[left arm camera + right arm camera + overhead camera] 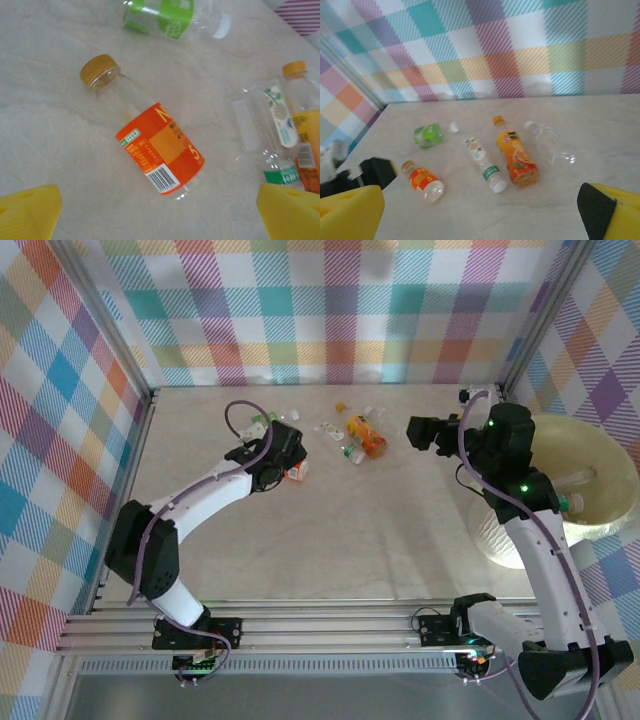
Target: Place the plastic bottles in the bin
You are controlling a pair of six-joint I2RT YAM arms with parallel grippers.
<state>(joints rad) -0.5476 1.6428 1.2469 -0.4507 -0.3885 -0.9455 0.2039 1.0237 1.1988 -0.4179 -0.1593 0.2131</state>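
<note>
Left claw [160,215] spread wide, empty, poised above orange-labelled bottle [157,147] lying on counter [45,130]. Approach step, by my reading. Next: descend, close across body, carry to bin [605,445] at 3 o'clock. Right claw [480,215] also released.

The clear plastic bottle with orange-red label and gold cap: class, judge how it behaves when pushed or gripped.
The clear orange-red-labelled plastic bottle looks empty, so probably light. Lying on its side, it would likely roll if nudged. Thin walls may dent if squeezed.
</note>
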